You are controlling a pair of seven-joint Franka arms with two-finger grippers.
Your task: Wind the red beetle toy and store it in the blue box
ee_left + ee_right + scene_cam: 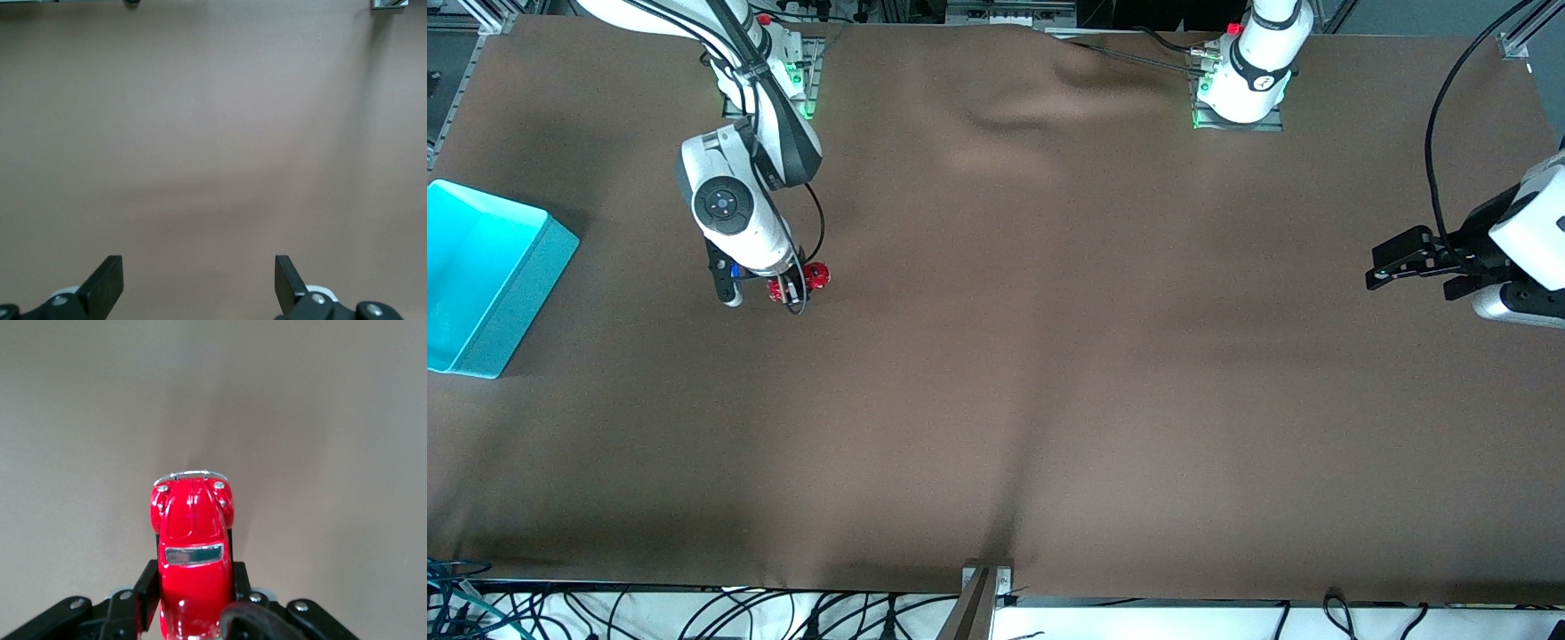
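Red beetle toy (194,560) pinched between right jaws (193,587), jaws closed on its flanks, nose and chrome bumper sticking out past fingertips. Right arm bent down from its base, wrist low over worktop (1049,356); toy (800,282) a hand's width above cloth. No readable writing on toy or arms. Right wrist view shows windscreen and headlights; front view only red blob. Blue box (489,276) well apart from jaws, at right arm's end. Left jaws (199,287) wide apart, nothing between, arm waiting over bare worktop.
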